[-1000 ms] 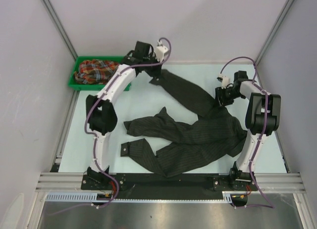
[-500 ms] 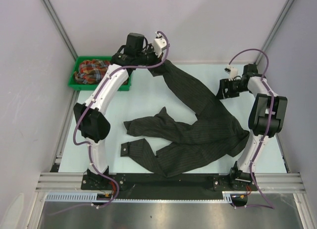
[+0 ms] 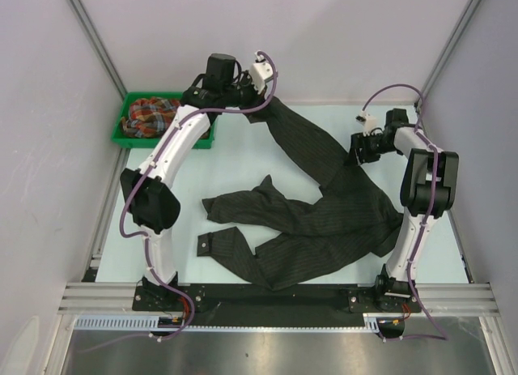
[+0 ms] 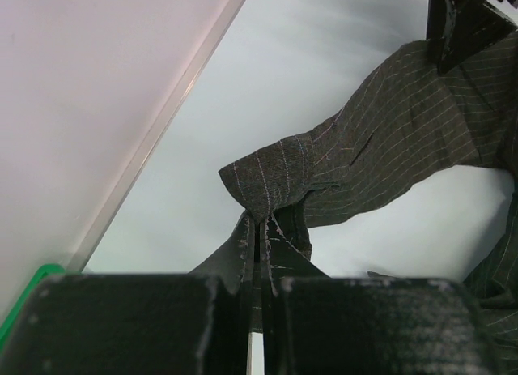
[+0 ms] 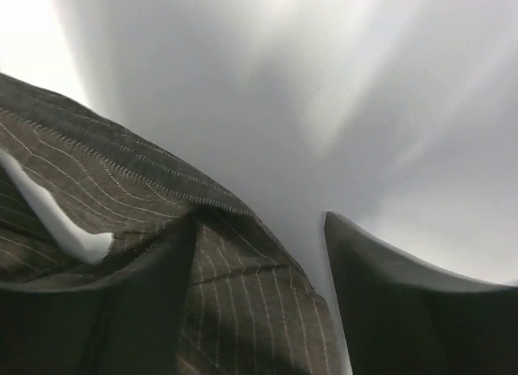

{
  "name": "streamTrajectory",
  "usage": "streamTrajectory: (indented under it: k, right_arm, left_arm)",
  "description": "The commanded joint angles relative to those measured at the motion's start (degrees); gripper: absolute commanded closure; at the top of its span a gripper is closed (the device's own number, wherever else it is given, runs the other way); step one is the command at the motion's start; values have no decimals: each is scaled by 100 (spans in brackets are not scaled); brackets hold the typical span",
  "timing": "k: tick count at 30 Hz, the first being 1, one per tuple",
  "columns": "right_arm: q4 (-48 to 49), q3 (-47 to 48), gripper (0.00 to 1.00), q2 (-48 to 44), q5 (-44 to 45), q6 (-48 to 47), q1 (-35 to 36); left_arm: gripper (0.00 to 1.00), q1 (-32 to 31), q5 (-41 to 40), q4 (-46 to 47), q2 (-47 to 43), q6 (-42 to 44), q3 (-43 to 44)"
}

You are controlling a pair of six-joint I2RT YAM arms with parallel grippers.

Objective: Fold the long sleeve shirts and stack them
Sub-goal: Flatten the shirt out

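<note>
The black pinstriped shirt (image 3: 324, 221) lies crumpled across the middle of the table, with one long part stretched up to the far left. My left gripper (image 3: 265, 104) is shut on the end of that part, and the left wrist view shows the cloth (image 4: 356, 148) pinched between the jaws (image 4: 261, 229). My right gripper (image 3: 356, 151) is open at the shirt's right edge. In the right wrist view (image 5: 267, 262) the striped cloth (image 5: 243, 310) lies between its spread fingers. The plaid shirt (image 3: 150, 114) lies bunched in the green bin (image 3: 129, 140).
The green bin stands at the table's far left corner, and its corner shows in the left wrist view (image 4: 32, 282). Pale walls and metal frame rails close in the table (image 3: 243, 164) on three sides. The left arm arches over the bin's right end.
My left gripper has lifted the shirt's end higher and now holds still. My right gripper rose to the right, then came back left onto the shirt's edge.
</note>
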Motion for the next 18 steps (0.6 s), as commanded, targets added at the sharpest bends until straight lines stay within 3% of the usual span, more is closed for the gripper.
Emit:
streamTrajectory:
  k: [1, 2, 4, 5, 9, 12, 13, 15, 16, 18]
  right_arm:
    - [59, 148, 49, 6, -68, -155, 107]
    - [32, 113, 70, -21, -111, -173, 107]
    - [-3, 77, 96, -187, -103, -129, 98]
    - [-12, 25, 100, -275, -103, -103, 64]
    - [58, -81, 100, -811, -164, 256, -112]
    - [120, -90, 100, -1137, -392, 564, -358]
    - [120, -90, 100, -1190, -576, 748, -428]
    - [76, -133, 100, -1409, -770, 890, -621]
    - [50, -160, 100, -1505, -954, 978, -675]
    - [-108, -195, 100, -1733, -1069, 970, -780]
  left_arm:
    - [100, -20, 220, 229, -384, 206, 20]
    - [100, -20, 238, 237, -428, 198, 47]
    - [100, -12, 334, 185, -621, 145, 82]
    - [100, -20, 682, 54, -727, 119, 99]
    - [100, -467, 1853, -701, -1473, 336, -338]
    - [100, -1617, 1996, -1449, -2255, 1136, -1707]
    - [96, -2238, 1926, -1528, -2614, 1312, -2555]
    - [89, -2690, 1531, -1538, -2880, 1577, -3298]
    - [75, -2832, 1364, -1477, -2977, 1569, -3806]
    - [58, -2667, 1022, -1284, -3013, 1490, -4118]
